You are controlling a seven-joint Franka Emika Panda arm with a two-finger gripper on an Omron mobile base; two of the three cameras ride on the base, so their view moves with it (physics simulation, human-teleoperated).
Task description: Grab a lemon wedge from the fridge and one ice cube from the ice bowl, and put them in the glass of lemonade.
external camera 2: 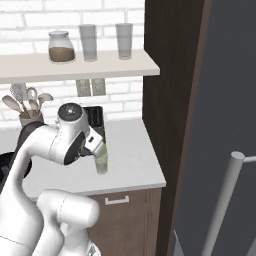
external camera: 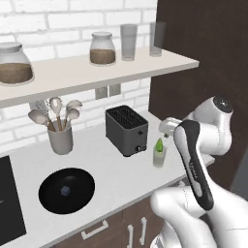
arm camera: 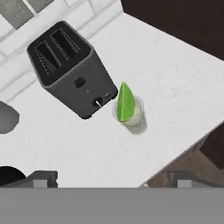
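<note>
A white worktop (external camera: pixel 121 169) is set against a white brick wall, with a shelf (external camera: pixel 97 72) above. The jaws (arm camera: pixel 111 177) are held wide apart above the worktop, with nothing between them. Below them the glass (arm camera: pixel 133 116) is seen, and the wedge (arm camera: pixel 124 103) stands in its mouth, point up. Just beside the glass a toaster (external camera: pixel 127 130) is placed. Further left the bowl (external camera: pixel 67 190) lies on the worktop with the cube (external camera: pixel 65 191) in it, well apart from the glass. The fridge (external camera 2: pixel 225 125) is seen at the far right.
</note>
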